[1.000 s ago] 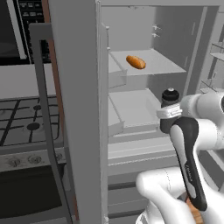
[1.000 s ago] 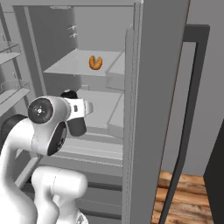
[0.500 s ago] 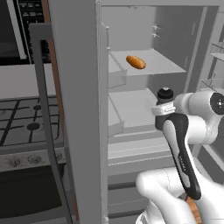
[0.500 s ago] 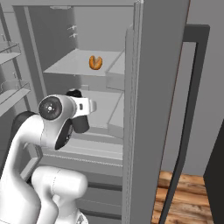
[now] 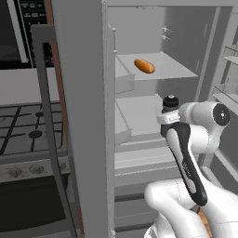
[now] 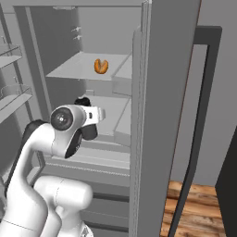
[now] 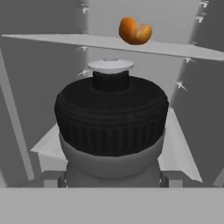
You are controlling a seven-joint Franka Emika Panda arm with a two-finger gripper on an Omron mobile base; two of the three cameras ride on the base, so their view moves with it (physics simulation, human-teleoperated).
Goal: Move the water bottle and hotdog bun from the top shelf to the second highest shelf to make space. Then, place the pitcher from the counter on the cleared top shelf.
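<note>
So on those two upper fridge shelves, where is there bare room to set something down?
The top shelf is bare either side of the hotdog bun. The second highest shelf is bare at its middle; its front right is crowded by the water bottle and claw.

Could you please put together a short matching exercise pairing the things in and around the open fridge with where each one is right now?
Things:
1. hotdog bun
2. water bottle
3. gas stove
4. second highest shelf

Places:
A. outside the fridge, on the left of the left base view
B. lying on the top shelf
C. between the end effector's fingers, cap towards the camera
D. directly below the board with the bun

Pairs: 1-B, 2-C, 3-A, 4-D
</note>
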